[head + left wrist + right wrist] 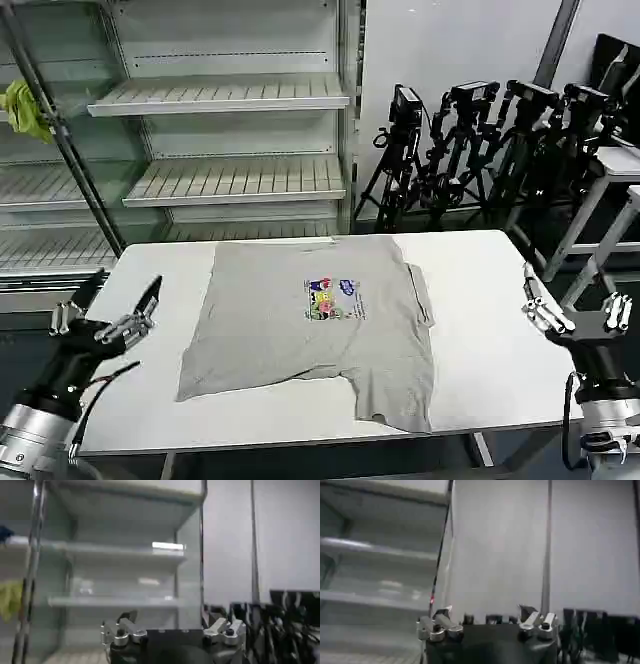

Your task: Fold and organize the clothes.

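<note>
On the middle of the table the shirt is spread flat, unfolded. The left gripper at the left edge and the right gripper at the right edge are held wide open and empty. A first fold is judged next: a side hem must be pinched.

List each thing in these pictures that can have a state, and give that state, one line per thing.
Shirt: spread on the table, print side up, not yet folded, one sleeve tucked over.
Left gripper: open, holding nothing, raised off the table's left edge.
Right gripper: open, holding nothing, beside the table's right edge.
Yellow-green rag: hanging on the shelf rack.
</note>
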You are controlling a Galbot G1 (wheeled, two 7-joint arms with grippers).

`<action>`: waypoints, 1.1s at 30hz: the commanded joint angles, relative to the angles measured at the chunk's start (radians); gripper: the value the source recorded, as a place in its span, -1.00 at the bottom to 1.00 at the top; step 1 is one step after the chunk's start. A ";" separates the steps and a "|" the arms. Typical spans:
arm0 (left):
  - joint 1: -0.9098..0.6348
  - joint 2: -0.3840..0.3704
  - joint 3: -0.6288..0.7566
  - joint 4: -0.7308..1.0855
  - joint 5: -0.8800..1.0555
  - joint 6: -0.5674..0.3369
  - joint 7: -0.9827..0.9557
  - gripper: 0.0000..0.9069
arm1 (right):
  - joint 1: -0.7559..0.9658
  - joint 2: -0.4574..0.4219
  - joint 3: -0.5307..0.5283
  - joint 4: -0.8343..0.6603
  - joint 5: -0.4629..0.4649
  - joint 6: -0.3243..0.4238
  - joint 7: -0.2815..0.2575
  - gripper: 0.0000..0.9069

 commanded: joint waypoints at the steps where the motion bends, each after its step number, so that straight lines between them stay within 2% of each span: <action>1: 0.163 0.131 0.026 0.001 -0.192 0.069 -0.108 1.00 | -0.167 -0.184 -0.089 0.048 0.251 -0.154 0.157 1.00; 7: 0.169 0.131 0.061 0.055 -0.189 0.071 -0.108 1.00 | -0.151 -0.174 -0.199 0.017 0.261 -0.198 0.172 1.00; 17: 0.117 0.174 0.125 0.127 -0.186 0.097 -0.105 1.00 | -0.076 -0.171 -0.409 0.006 0.207 -0.235 0.192 1.00; 33: 0.026 0.185 0.239 0.276 -0.147 0.102 -0.100 1.00 | -0.038 -0.154 -0.536 -0.041 0.202 -0.244 0.206 1.00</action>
